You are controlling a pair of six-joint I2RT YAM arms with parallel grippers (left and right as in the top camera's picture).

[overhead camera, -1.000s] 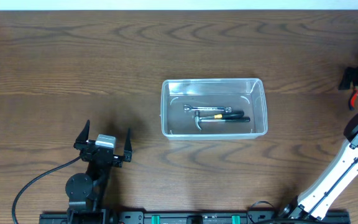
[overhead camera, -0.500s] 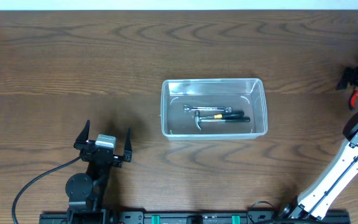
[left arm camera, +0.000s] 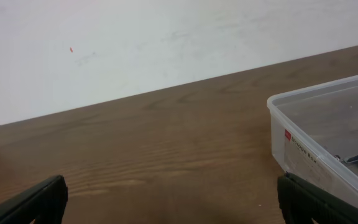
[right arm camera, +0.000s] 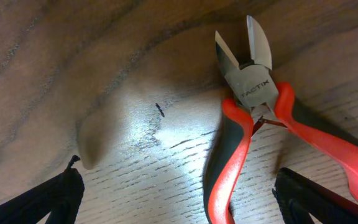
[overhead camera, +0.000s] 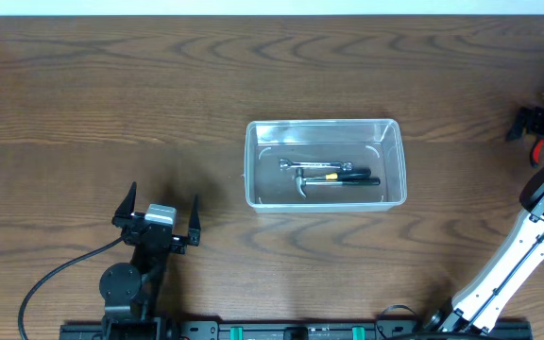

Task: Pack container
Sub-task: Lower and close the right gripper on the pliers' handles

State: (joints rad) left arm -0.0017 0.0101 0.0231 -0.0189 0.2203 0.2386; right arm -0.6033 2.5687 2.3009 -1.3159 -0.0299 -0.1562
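Note:
The clear plastic container [overhead camera: 325, 162] stands at the table's middle and holds a small hammer and a wrench [overhead camera: 329, 173]. Its corner shows at the right of the left wrist view [left arm camera: 328, 143]. Red-and-black cutting pliers [right arm camera: 253, 118] lie on the wood at the far right edge; a bit of red shows in the overhead view [overhead camera: 540, 149]. My right gripper [right arm camera: 179, 199] is open, low over the pliers, with one handle between its fingers. My left gripper [overhead camera: 157, 219] is open and empty at the front left, apart from the container.
The right arm [overhead camera: 527, 255] runs from the front edge up to the far right of the table. A black cable [overhead camera: 55, 274] loops by the left arm's base. A white wall [left arm camera: 166, 37] stands behind the table.
My right gripper has moved slightly down at the table's far right edge. The left arm and the container have not moved.

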